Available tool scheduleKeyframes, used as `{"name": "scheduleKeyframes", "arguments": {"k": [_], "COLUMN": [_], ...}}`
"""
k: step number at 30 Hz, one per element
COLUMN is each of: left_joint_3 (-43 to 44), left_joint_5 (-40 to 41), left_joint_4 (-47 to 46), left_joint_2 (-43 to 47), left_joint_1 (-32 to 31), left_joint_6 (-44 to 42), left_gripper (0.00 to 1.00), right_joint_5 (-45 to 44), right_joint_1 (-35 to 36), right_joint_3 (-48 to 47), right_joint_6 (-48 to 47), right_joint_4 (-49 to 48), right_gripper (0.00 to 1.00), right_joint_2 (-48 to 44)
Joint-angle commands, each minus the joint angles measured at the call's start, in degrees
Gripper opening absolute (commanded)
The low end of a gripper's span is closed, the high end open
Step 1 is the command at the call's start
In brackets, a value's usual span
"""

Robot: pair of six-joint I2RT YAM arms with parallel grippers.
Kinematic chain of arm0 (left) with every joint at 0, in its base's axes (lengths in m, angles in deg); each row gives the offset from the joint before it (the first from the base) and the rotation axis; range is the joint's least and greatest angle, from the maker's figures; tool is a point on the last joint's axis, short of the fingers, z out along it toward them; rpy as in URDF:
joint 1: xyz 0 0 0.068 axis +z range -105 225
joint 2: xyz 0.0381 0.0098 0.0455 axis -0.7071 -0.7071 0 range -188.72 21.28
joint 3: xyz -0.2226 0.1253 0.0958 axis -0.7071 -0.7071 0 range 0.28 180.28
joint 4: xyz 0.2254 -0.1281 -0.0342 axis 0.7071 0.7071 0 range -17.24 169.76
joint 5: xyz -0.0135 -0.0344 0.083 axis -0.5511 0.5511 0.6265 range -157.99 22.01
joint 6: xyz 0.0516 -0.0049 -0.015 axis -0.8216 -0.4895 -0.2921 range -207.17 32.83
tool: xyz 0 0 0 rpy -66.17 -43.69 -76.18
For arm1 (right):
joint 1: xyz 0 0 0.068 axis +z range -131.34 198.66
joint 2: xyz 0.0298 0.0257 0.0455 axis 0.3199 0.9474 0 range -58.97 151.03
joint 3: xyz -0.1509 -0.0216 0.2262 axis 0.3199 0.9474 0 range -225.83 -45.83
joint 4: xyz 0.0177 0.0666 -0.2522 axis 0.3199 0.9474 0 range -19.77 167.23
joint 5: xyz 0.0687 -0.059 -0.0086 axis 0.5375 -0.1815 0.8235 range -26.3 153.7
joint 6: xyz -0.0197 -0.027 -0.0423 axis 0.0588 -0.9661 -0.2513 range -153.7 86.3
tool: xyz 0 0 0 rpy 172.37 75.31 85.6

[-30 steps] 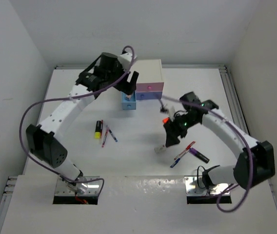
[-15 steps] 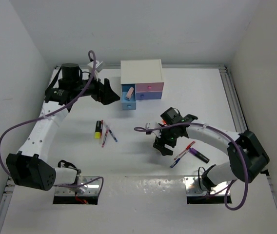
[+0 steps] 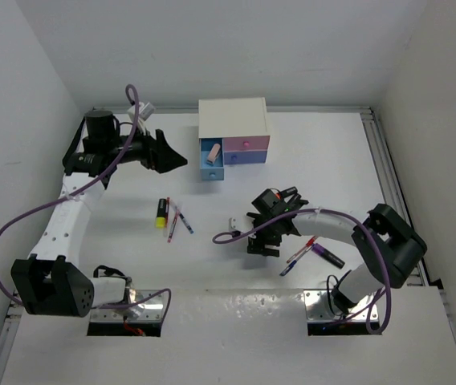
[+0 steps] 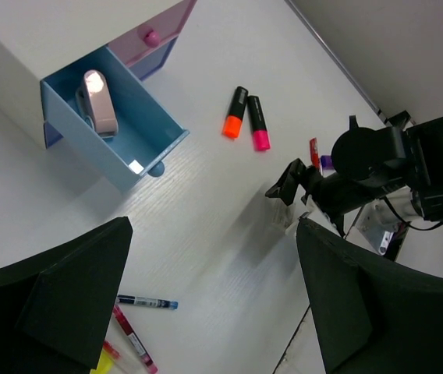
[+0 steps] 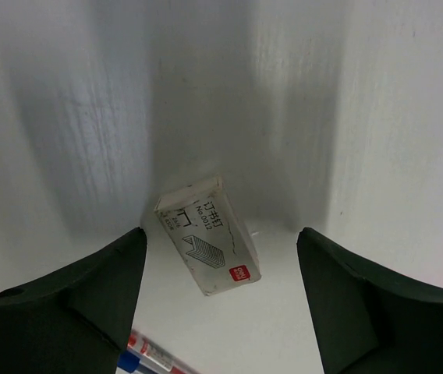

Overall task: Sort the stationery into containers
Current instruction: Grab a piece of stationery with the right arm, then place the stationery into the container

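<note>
Four highlighters: a yellow highlighter (image 3: 161,211) left of centre on the table (image 3: 132,257); a purple highlighter (image 3: 327,256) at the right; an orange highlighter (image 4: 235,113) and a pink highlighter (image 4: 257,123) side by side, seen from the left wrist only, because the right arm (image 3: 332,220) covers them from above. Beside the yellow one lie a red pen (image 3: 173,227) and a blue pen (image 3: 185,222), perhaps with one more thin red one against it, too fine to be sure; a second red pen (image 3: 306,243) and a second blue pen (image 3: 292,262) lie just beside the purple one.

Two small things: a pink stapler inside the pulled-out light-blue drawer (image 3: 212,171); a printed box (image 5: 208,245) flat on the table.

The white cabinet (image 3: 232,119) has three drawers; the pink drawer (image 3: 246,144) and the periwinkle drawer (image 3: 248,158) are pushed in.

The right tool (image 5: 221,234) hangs spread wide astride the box, touching neither side; the left tool (image 3: 176,156) is also wide and empty, left of the cabinet.
</note>
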Motion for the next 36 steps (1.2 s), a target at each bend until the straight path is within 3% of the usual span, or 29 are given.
{"name": "scheduleKeyframes", "arguments": {"k": [1, 3, 4, 6, 7, 10, 16, 20, 24, 29, 36], "left_joint_3": [0.0, -0.5, -0.5, -0.6, -0.5, -0.5, -2.6, -4.0, -4.5, -5.2, -5.2], "left_joint_5": [-2.4, -2.5, -2.5, -2.5, -2.3, -1.4, 1.0, 9.0, 12.3, 13.2, 12.2], "left_joint_4": [-2.9, -3.1, -3.1, -2.5, -2.1, -1.6, -4.6, -5.5, -5.1, -5.3, -5.7], "left_joint_2": [0.7, 0.7, 0.7, 0.7, 0.7, 0.8, 0.6, 0.0, -0.2, 0.0, -1.1], "left_joint_1": [1.6, 1.7, 1.8, 1.8, 3.6, 4.8, 6.2, 6.3, 6.5, 6.7, 7.5], "left_joint_6": [0.4, 0.4, 0.3, -0.4, -1.1, -2.2, -0.3, 0.4, -0.7, -1.3, -0.7], "left_gripper": [0.93, 0.93, 0.93, 0.93, 0.93, 0.93, 0.92, 0.91, 0.89, 0.88, 0.88], "right_joint_5": [-1.0, -1.6, -1.7, -1.5, -0.8, 1.5, 6.6, 6.0, 2.5, 1.9, 1.0], "right_joint_1": [0.3, 0.3, 0.3, 0.2, 0.0, -1.1, -4.9, -6.3, -6.4, -7.9, -9.7], "right_joint_3": [0.9, 1.1, 0.9, 0.2, -1.0, -6.5, -30.6, -44.2, -49.5, -57.6, -59.8], "right_joint_6": [-3.8, -4.6, -4.7, -5.2, -5.3, -3.6, 10.9, 23.2, 30.4, 37.6, 43.1], "right_joint_4": [-3.3, -3.8, -3.8, -3.0, -1.9, 0.9, 6.0, 0.0, -7.5, -8.5, -9.4], "right_gripper": [0.74, 0.67, 0.54, 0.42, 0.3, 0.16, 0.08, 0.01, 0.0, 0.0, 0.0], "right_joint_2": [0.5, 1.2, 1.4, 0.9, 0.6, -1.3, 1.2, 5.2, 10.1, 18.9, 24.4]}}
